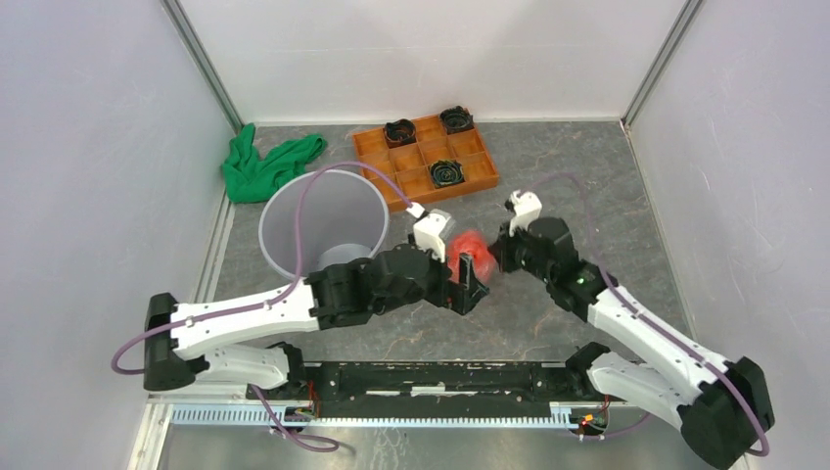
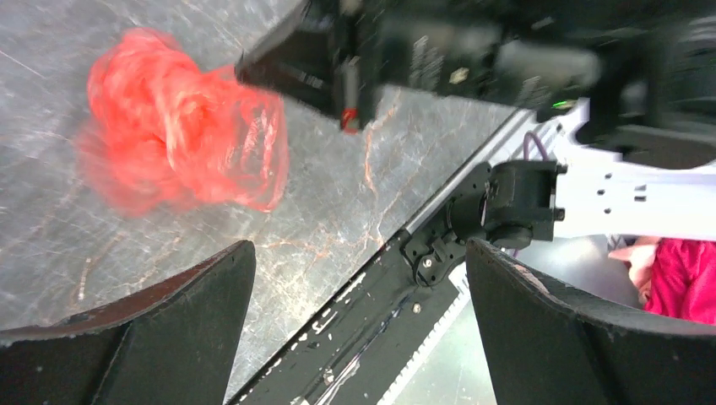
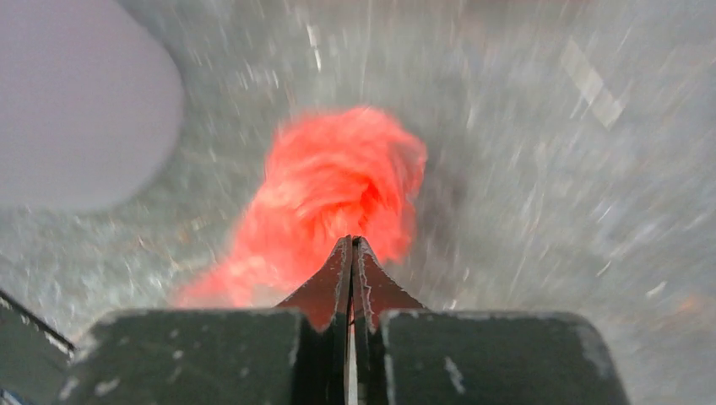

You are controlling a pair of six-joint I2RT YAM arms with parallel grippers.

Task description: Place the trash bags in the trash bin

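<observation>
top view: the red trash bag [image 1: 471, 247], a small wad, lies between the left jaws and the right jaws over the tabletop [image 1: 548, 166]; the trash bin [image 1: 323, 220] stands upright, off to the left of the left jaws.
left wrist: left jaws spread wide and empty, bag ahead and to their left.
right wrist: right jaws pressed together, pinching the bag's near edge at their tips.

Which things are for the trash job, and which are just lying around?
For the job: red trash bag, grey trash bin.
Just lying about: green cloth, orange compartment tray, black rolls in the tray.
</observation>
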